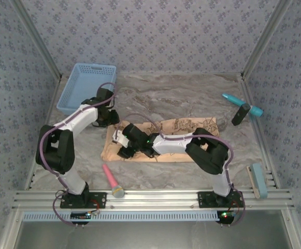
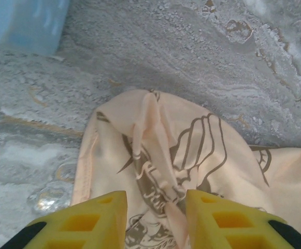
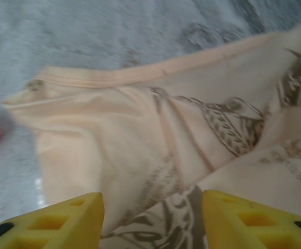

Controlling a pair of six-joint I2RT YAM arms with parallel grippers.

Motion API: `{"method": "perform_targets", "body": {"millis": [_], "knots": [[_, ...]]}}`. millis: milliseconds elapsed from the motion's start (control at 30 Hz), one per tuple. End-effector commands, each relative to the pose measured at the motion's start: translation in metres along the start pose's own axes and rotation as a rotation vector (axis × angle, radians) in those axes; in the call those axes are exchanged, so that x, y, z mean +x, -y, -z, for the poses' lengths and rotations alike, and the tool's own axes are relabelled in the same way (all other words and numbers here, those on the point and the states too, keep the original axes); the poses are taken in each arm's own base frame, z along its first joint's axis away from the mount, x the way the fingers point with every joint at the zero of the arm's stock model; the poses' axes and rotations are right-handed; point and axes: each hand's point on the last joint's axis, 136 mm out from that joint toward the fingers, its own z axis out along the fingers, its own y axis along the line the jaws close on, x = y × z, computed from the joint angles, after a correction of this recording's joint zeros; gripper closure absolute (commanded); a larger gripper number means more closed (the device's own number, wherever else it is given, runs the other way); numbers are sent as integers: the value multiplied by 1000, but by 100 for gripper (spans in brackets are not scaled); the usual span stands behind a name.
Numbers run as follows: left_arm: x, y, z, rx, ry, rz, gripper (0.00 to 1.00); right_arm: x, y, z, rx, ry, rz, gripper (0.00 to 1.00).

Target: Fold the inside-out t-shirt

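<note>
- From above, you have one shirt (image 1: 184,125) lying flat in a wide band across the middle of the counter (image 1: 166,93). Two arms reach over its left end: the left hand (image 1: 111,119) at the far corner, the right hand (image 1: 122,149) at the near one.
- Around it, count one blue basket (image 1: 85,85) at the far left, one pink tool (image 1: 111,179) by the near edge, and one teal tool (image 1: 241,102) at the right.
- In the left wrist view, the left hand (image 2: 155,199) stands narrowly parted. A raised ridge of shirt (image 2: 191,155) runs between its fingers, apparently not clamped. The basket (image 2: 20,23) sits beyond.
- In the right wrist view, the right hand (image 3: 153,199) stands wide above the shirt (image 3: 140,135), holding nothing. A hemmed edge runs across the far side.
- Expect the cloth to be light, limp and quick to bunch or drag. It is not fragile, though a thin pinch may slip.
- Take it at the hemmed corners, both hands together, so that the layers lift evenly.
</note>
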Motion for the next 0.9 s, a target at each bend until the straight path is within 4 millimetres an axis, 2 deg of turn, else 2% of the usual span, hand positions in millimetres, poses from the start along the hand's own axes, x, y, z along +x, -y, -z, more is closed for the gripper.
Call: {"method": "perform_targets", "body": {"millis": [0,67,133,167,200,233,267,367,400,500,633,700,767,867], "knots": [[-5,12,-8,40,-30,3,63,11,19,-12,117,-46,-52,50],[-4,12,-13,34,-41,-3,62,13,20,-13,106,-42,-65,61],[-2,11,-21,24,-53,-9,62,8,16,-12,79,-24,-72,83],[-2,11,-24,21,-58,-12,62,6,14,-10,71,-17,-70,91],[-1,12,-29,18,-64,-15,63,1,13,-7,65,-5,-63,98],[-1,11,-33,12,-69,-19,64,-5,11,-3,58,15,-57,100],[-1,10,-36,5,-68,-22,67,-9,10,1,45,34,-51,100],[-3,5,-43,-26,-68,-30,87,-32,4,17,10,115,-15,100],[-5,5,-43,-36,-63,-32,92,-20,1,19,-3,93,-2,100],[-11,3,-40,-53,-42,-51,100,-26,7,35,5,123,10,100],[-22,-2,-35,-82,-14,-68,100,-28,28,56,-16,172,-22,100],[-28,-3,-34,-75,-7,-56,100,-28,27,61,-76,171,-20,100],[-34,-2,-33,-70,4,-51,100,-28,16,62,-141,170,3,100],[-41,-3,-30,-69,21,-48,100,-30,-11,53,-227,160,44,100]]}}
